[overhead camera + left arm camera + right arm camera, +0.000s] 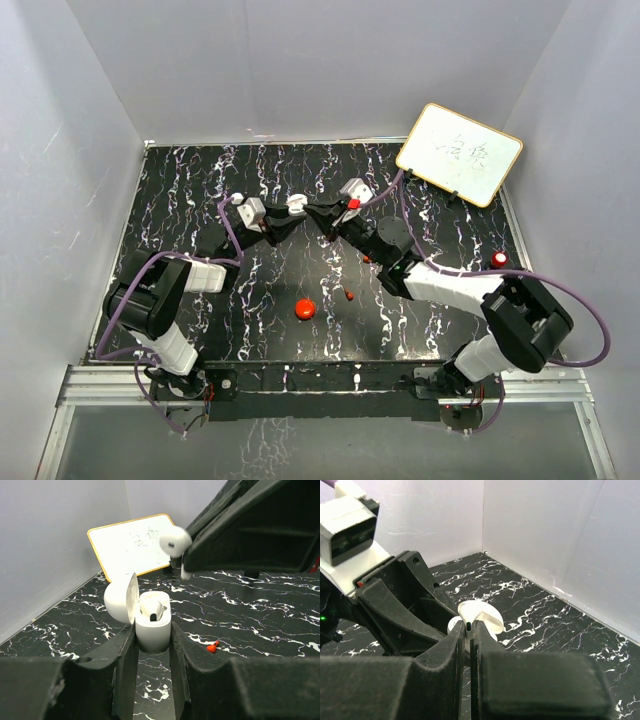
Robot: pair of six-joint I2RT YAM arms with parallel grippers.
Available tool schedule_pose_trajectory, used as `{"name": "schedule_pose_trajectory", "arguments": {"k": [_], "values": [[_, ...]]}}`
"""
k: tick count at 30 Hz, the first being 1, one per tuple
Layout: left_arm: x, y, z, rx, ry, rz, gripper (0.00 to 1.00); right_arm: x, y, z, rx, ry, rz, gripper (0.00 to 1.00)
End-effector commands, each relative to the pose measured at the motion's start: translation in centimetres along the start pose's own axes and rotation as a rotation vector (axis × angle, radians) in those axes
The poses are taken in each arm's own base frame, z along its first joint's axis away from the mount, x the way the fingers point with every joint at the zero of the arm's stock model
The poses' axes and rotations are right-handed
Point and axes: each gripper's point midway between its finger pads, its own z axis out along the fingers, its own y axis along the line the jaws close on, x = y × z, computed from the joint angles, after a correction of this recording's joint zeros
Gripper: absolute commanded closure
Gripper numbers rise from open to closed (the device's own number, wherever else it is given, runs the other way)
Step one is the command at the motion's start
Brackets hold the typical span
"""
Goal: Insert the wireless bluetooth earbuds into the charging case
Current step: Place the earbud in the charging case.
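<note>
While left gripper point(152, 645) clamps open case point(152, 622), right gripper point(469, 630) pinching earbud point(175, 540) close by: slight tilt could jam or drop it.

Charging case point(152, 622): white, upright, lid swung open, clamped between the left fingers point(125, 665).
White earbud point(175, 541): pinched by the right fingers point(215, 550), apart from the case.
Red earbud point(212, 648): laid on the desk beside the case.

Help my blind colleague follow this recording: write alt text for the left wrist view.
An open white charging case is clamped in the left gripper, while the right gripper holds a white earbud aloft nearby. A red earbud lies on the black marbled table; a whiteboard leans behind.
</note>
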Motion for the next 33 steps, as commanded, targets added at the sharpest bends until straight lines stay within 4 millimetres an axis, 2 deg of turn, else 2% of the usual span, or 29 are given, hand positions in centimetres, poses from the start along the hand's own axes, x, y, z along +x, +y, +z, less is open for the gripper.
{"name": "schedule_pose_trajectory", "arguments": {"k": [1,33], "values": [[-5.5,-0.8,0.3,0.036,-0.167,0.174,1.0,-2.5,-0.2,1.0,0.003,-0.091,0.007,1.0],[-5.9,-1.1,0.5,0.051,-0.176,0.179,1.0,-1.4,-0.8,2.3,0.03,-0.088,0.021,1.0]]}}
